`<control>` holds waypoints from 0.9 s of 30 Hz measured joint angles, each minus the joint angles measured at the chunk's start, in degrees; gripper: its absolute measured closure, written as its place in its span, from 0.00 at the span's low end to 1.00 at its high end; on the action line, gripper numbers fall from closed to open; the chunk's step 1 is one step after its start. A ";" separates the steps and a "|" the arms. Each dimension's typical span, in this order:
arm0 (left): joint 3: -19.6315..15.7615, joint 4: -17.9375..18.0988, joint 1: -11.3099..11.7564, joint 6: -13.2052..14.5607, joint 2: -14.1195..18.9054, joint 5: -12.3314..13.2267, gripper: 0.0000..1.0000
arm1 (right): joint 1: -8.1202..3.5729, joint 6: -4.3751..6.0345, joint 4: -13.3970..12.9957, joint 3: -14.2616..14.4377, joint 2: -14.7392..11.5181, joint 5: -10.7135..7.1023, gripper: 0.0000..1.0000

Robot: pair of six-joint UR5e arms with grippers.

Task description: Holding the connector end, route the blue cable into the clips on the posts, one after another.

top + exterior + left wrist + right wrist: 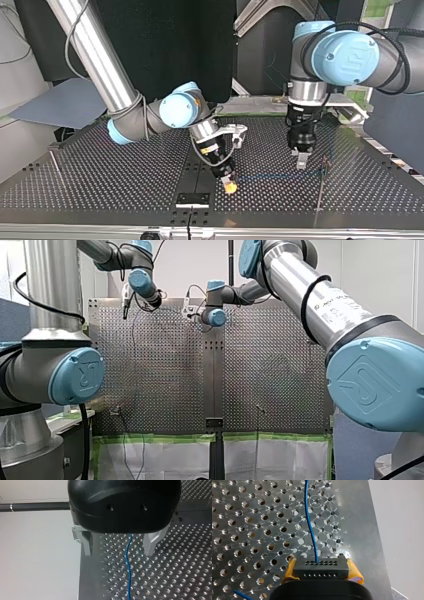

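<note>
The right gripper (322, 573), angled low, clamps its yellow pads (356, 574) on the black connector (321, 567), while the left gripper (118, 552) points down, metal fingers (150, 545) spread.

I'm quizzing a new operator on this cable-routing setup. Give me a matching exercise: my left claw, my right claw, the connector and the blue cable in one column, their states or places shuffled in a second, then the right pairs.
Column one
1. my left claw
2. my right claw
3. connector
4. blue cable

Column two
A. held between yellow pads
B. open
C. plugged into the connector, running over the table
D. shut on the connector

Pairs: 1-B, 2-D, 3-A, 4-C
</note>
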 joint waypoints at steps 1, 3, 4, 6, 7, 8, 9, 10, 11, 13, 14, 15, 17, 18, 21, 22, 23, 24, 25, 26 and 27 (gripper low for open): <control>0.37 -0.05 -0.08 -0.01 -0.36 -0.09 0.00 | -0.02 0.00 0.01 -0.02 -0.01 -0.01 1.00; 1.16 -0.11 -0.16 -0.03 -1.20 -0.47 0.00 | -0.02 0.00 0.01 -0.04 0.00 -0.04 1.00; 1.47 -0.12 -0.15 -0.02 -1.59 -0.63 0.00 | 0.00 -0.02 0.00 -0.04 0.00 -0.06 1.00; 2.03 -0.04 -0.05 -0.07 -2.59 -0.90 0.00 | 0.02 -0.05 -0.01 -0.06 0.00 -0.07 1.00; 2.25 0.08 0.01 -0.12 -3.08 -0.99 0.00 | 0.03 -0.06 -0.02 -0.08 0.01 -0.08 1.00; 2.52 0.28 0.10 -0.20 -3.79 -1.05 0.00 | 0.03 -0.07 -0.02 -0.10 0.00 -0.08 1.00; 2.70 0.41 0.16 -0.26 -4.31 -1.07 0.00 | 0.03 -0.08 0.00 -0.12 0.01 -0.08 1.00; 2.84 0.54 0.22 -0.31 -4.80 -1.09 0.00 | 0.04 -0.08 0.00 -0.13 0.01 -0.08 1.00; 2.98 0.77 0.26 -0.37 -5.33 -1.11 0.00 | 0.04 -0.10 0.00 -0.13 0.01 -0.09 1.00; 3.10 1.32 0.31 -0.52 -5.81 -1.16 0.00 | 0.05 -0.14 -0.01 -0.14 0.01 -0.09 1.00; 3.15 1.69 0.37 -0.69 -6.00 -1.18 0.00 | 0.06 -0.15 -0.02 -0.13 0.01 -0.09 1.00; 3.18 1.95 0.43 -0.82 -6.10 -1.20 0.00 | 0.09 -0.16 -0.02 -0.14 0.01 -0.09 1.00; 3.26 2.48 0.60 -1.07 -6.24 -1.20 0.00 | 0.10 -0.16 -0.03 -0.14 0.01 -0.09 1.00; 3.33 2.68 0.68 -1.19 -6.28 -1.20 0.00 | 0.09 -0.17 -0.03 -0.15 0.01 -0.09 1.00; 3.74 3.19 0.93 -1.71 -6.36 -1.22 0.00 | 0.09 -0.18 0.00 -0.15 0.01 -0.09 1.00; 3.97 3.34 1.00 -1.95 -6.49 -1.20 0.00 | 0.09 -0.18 0.00 -0.15 0.01 -0.09 1.00; 4.41 3.44 1.06 -2.22 -6.82 -1.15 0.00 | 0.10 -0.17 0.00 -0.14 0.01 -0.09 1.00; 4.80 3.41 1.05 -2.36 -7.17 -1.13 0.00 | 0.09 -0.16 -0.01 -0.15 0.01 -0.09 1.00; 5.26 3.34 1.00 -2.46 -7.60 -1.13 0.00 | 0.09 -0.15 -0.02 -0.15 0.01 -0.09 1.00; 5.91 3.23 0.91 -2.55 -8.24 -1.13 0.00 | 0.10 -0.15 -0.02 -0.15 0.01 -0.09 1.00; 6.36 3.17 0.85 -2.60 -8.71 -1.15 0.00 | 0.10 -0.14 -0.02 -0.15 0.01 -0.09 1.00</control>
